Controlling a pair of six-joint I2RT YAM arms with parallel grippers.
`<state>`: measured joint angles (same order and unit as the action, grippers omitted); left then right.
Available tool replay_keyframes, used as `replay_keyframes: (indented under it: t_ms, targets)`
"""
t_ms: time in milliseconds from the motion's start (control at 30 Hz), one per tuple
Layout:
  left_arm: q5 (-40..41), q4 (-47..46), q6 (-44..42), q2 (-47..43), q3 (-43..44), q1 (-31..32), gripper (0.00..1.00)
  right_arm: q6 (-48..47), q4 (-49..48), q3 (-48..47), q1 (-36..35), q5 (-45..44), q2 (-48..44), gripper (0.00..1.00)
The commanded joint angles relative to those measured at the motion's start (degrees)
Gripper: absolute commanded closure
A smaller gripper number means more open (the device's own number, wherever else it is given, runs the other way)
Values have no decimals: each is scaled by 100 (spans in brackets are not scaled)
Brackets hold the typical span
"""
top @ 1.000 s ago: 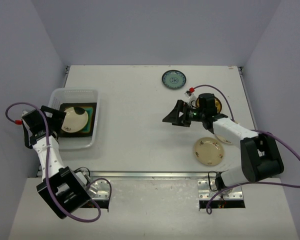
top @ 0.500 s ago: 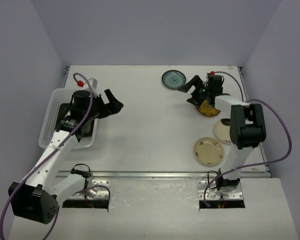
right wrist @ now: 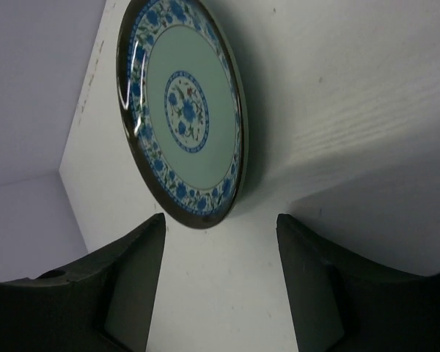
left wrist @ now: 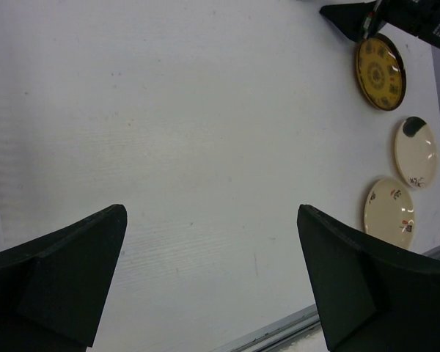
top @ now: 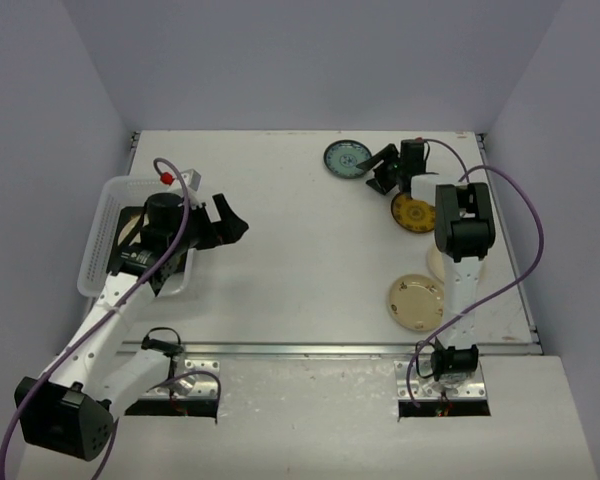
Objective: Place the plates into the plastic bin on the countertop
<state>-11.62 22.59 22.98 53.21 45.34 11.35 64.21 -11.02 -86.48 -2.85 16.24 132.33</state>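
Observation:
The plastic bin point(top: 93, 250) stands at the left of the countertop point(top: 300, 260). It holds a dark-rimmed square plate with a cream round plate point(top: 130, 226) on it, partly hidden by my left arm. My left gripper point(top: 230, 222) is open and empty just right of the bin, above bare countertop point(left wrist: 213, 279). My right gripper point(top: 378, 172) is open and low, right beside the blue patterned plate point(top: 346, 158). In the right wrist view that plate point(right wrist: 182, 110) lies just ahead of the open fingertips point(right wrist: 220, 279). A brown-yellow plate point(top: 414, 212) lies under the right arm.
A cream plate point(top: 416, 302) lies near the front right, and another cream plate point(top: 438, 262) is mostly hidden under the right arm. The left wrist view shows the brown-yellow plate point(left wrist: 380, 73) and both cream plates point(left wrist: 416, 152) point(left wrist: 389, 213). A metal rail point(top: 310, 348) edges the front.
My left arm has swung out of the bin and reached right over the countertop. My right gripper has moved from mid-table to the far side, up to the blue plate.

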Motion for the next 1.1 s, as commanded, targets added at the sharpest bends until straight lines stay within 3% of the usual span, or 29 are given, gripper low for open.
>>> replay_keyframes:
  t_ms: [0, 33, 167, 233, 367, 500, 667, 867, 967, 1067]
  targets:
    - [-366, -326, 110, -157, -117, 51, 0, 233, 492, -529, -45, -583, 409, 42]
    - [-432, -356, 163, -186, -141, 51, 0, 301, 642, -579, -49, -711, 474, 46]
    - [-524, -378, 233, -409, -199, 51, 0, 618, 625, -385, -49, -957, 618, 85]
    - [-541, -370, 217, -497, -249, 51, 0, 717, 417, -159, -49, -1038, 562, 90]
    - [-621, -369, 201, -502, -344, 51, 0, 692, -73, -30, -58, -890, 513, 90]
    - [-819, -470, 223, -382, -477, 51, 0, 707, -356, -39, -66, -724, 484, 78]
    - [-991, -580, 234, -414, -552, 60, 0, 617, 51, -628, -75, -457, 849, 64]
    - [-1025, -536, 224, -494, -517, 60, 0, 904, 38, -888, -84, -251, 1295, 67]
    - [-1006, -546, 260, -526, -535, 60, 0, 972, -68, -1017, -111, -69, 1434, 78]
    - [-1005, -597, 294, -583, -539, 60, 0, 893, -436, -627, -136, 23, 1134, 94]
